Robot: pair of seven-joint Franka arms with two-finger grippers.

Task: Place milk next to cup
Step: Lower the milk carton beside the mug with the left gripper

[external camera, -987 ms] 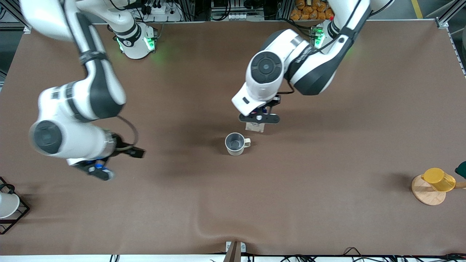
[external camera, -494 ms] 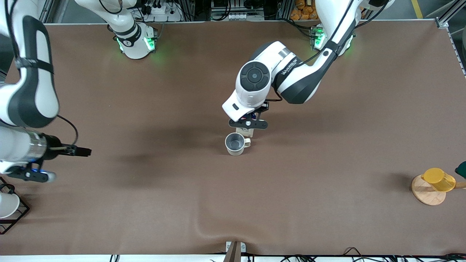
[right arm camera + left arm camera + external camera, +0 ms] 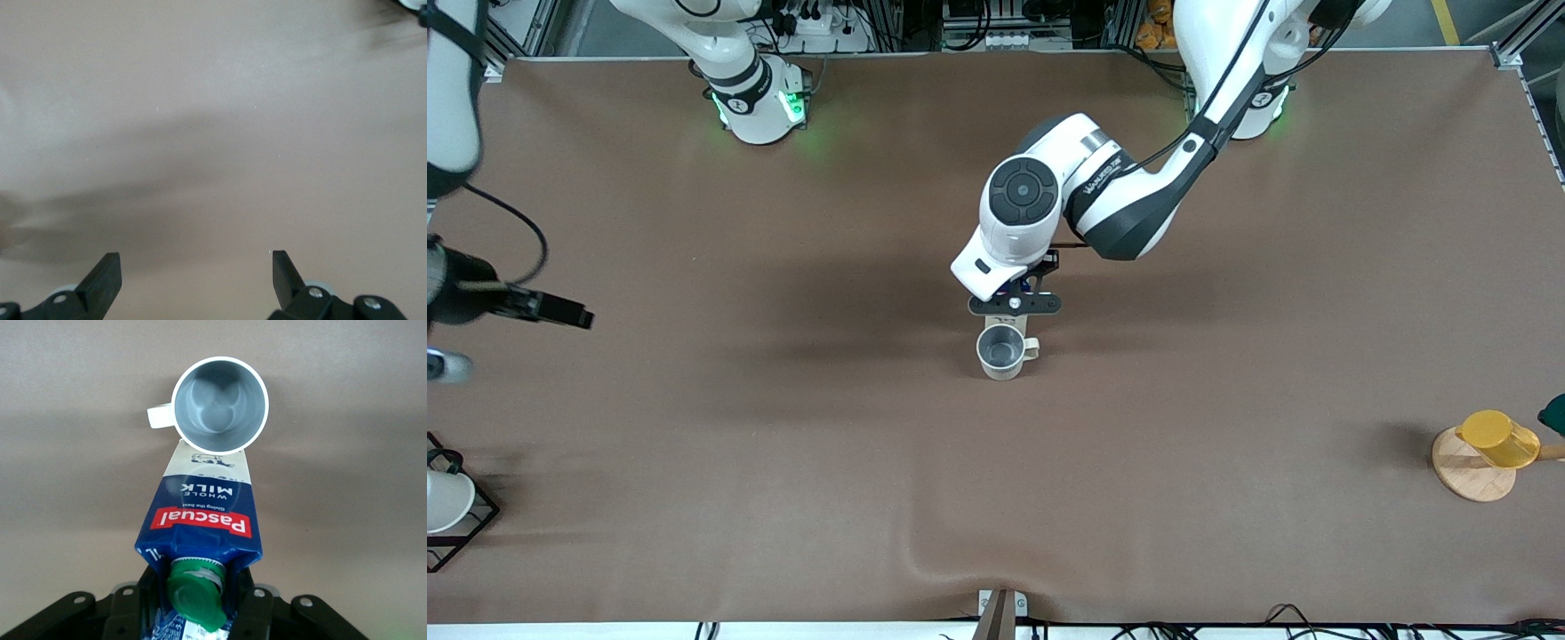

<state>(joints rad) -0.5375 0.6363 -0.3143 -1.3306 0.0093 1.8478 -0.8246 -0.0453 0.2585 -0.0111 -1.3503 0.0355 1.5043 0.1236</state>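
You had the left gripper (image 3: 193, 600) clamped on the milk (image 3: 200, 520) just over the table, the carton close beside the cup (image 3: 1001, 349) — contact unclear. Lower it straight, keeping it upright and off the rim — then release. The right gripper (image 3: 193, 270) rose, fingers wide, at the right arm's end.

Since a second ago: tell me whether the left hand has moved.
Yes. The left hand, shut on the milk, has shifted toward the right arm's end of the table and now sits right by the cup, which stayed put.
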